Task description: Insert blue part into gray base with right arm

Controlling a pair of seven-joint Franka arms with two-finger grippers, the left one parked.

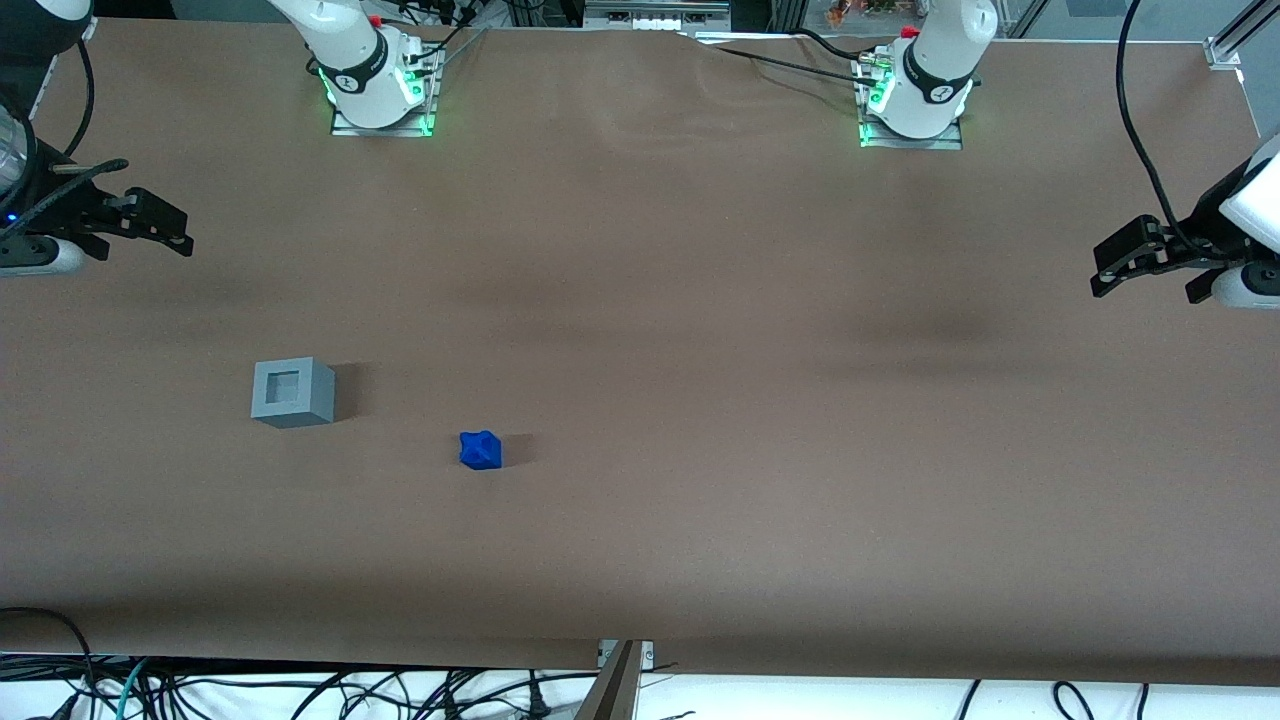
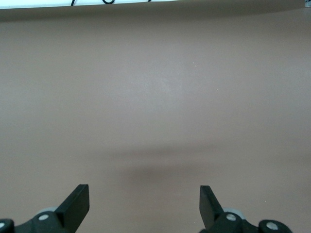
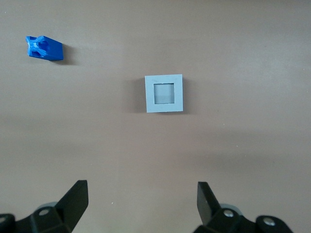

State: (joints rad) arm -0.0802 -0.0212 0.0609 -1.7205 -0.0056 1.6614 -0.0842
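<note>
Lying on the brown table cover (image 1: pixel 640 300), the blue part (image 1: pixel 481 450) is the first thing we find: a small bright-blue block with a knobbly, uneven shape, resting free with nothing touching it. In the right wrist view the blue part (image 3: pixel 44 48) shows a notched end and a plainer sloping body. We see it a little nearer to the front camera than the gray base (image 1: pixel 292 392), and set apart from that base, toward the parked arm's end of the table.

The gray base stands upright on the cover, its square recess facing up. From the wrist camera we look straight down on the gray base (image 3: pixel 164 93), and its square hole is unfilled, with a flat pale floor visible inside. A bare stretch of cover separates the two pieces; they do not touch.

Moving outward, we find the right arm's gripper (image 1: pixel 140 224) held high at the working arm's end of the table, well away from both pieces and farther from the front camera than either of them. Its black fingers (image 3: pixel 75 196) stand wide apart in the wrist view, and we see only cover between them, so it holds nothing. The white right arm (image 1: pixel 355 55) rises from its base plate, lit green, at the table edge farthest from the front camera.
</note>
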